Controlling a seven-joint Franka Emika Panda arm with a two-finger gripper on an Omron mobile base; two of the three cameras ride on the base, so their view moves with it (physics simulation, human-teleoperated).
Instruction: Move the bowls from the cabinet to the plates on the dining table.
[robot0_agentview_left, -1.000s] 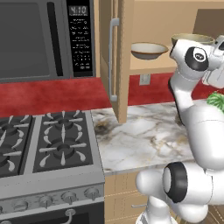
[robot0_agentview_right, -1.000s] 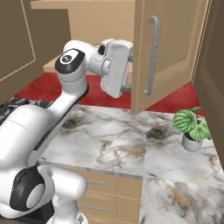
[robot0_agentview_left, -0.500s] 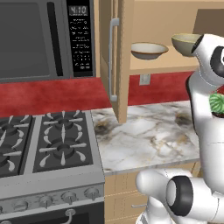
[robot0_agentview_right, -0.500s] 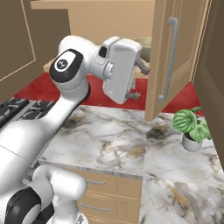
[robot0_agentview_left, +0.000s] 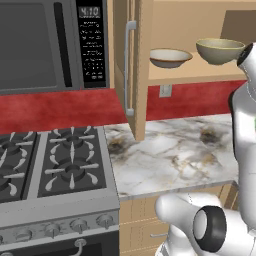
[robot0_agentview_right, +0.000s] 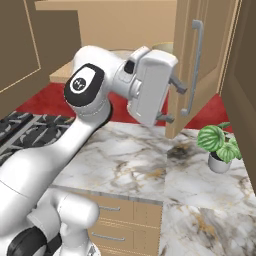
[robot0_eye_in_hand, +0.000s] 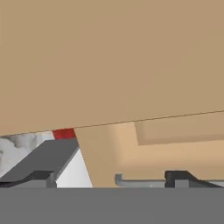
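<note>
Two bowls stand on the shelf of the open cabinet (robot0_agentview_left: 190, 75): a wide shallow bowl (robot0_agentview_left: 170, 57) on the left and a deeper olive-beige bowl (robot0_agentview_left: 220, 50) on the right. My gripper (robot0_agentview_right: 178, 104) is open and holds nothing. It hangs in front of the cabinet's right door (robot0_agentview_right: 210, 60), its fingers (robot0_agentview_right: 177, 85) pointing at the door's inner edge beside the grey bar handle (robot0_agentview_right: 194, 65). In the hand view the gripper (robot0_eye_in_hand: 111, 180) faces the tan door panel (robot0_eye_in_hand: 109, 65) from close up, with the handle (robot0_eye_in_hand: 140, 181) low between the tips. The plates and dining table are out of view.
The left cabinet door (robot0_agentview_left: 135, 70) stands open over the marble counter (robot0_agentview_left: 170, 155). A microwave (robot0_agentview_left: 50, 45) hangs above the stove (robot0_agentview_left: 50, 170) on the left. A small potted plant (robot0_agentview_right: 220, 145) sits on the counter under the right door.
The right cabinet door has swung further open to the right. My hand has followed it rightward, uncovering the deeper bowl in the left base view.
</note>
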